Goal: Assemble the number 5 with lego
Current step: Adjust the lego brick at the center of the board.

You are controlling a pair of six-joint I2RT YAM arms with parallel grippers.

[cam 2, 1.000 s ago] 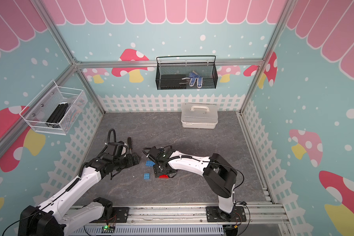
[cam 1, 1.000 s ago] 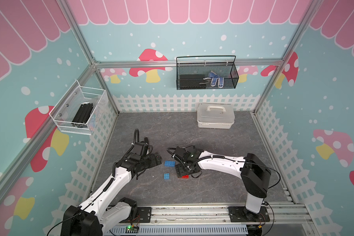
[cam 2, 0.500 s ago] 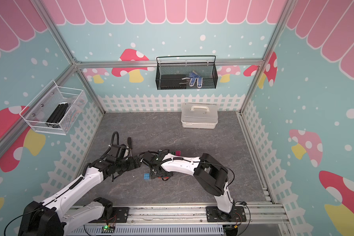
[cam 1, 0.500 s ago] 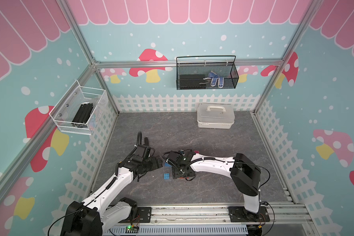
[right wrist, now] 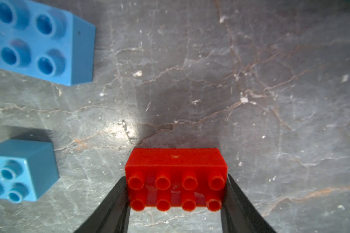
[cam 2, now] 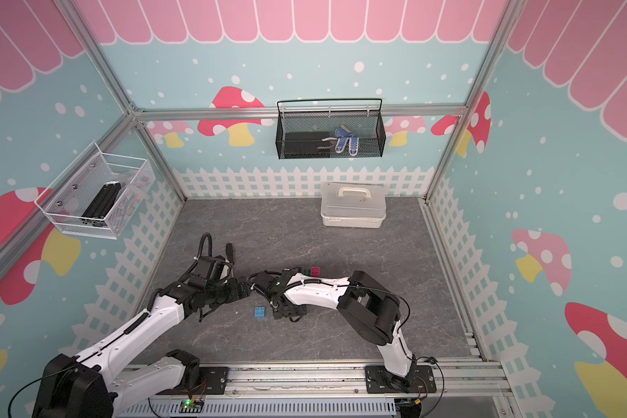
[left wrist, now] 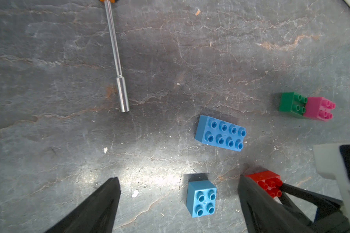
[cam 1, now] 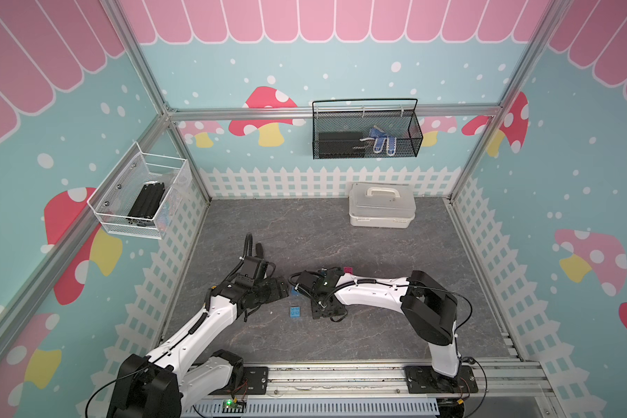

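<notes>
Red lego brick (right wrist: 176,161) clamped by right gripper (right wrist: 176,178); left gripper (left wrist: 177,177) gapes near short blue brick (left wrist: 201,198).

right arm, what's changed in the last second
The right pincer moved over the long red studded plastic brick and narrowed onto its two short ends. The left pincer stayed open. The short blue studded brick and long blue studded brick have not moved.

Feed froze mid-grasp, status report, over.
Copy: left jaws open, empty; right jaws pinching red brick ends, brick on table; short blue brick nearby, nothing blocking.
</notes>
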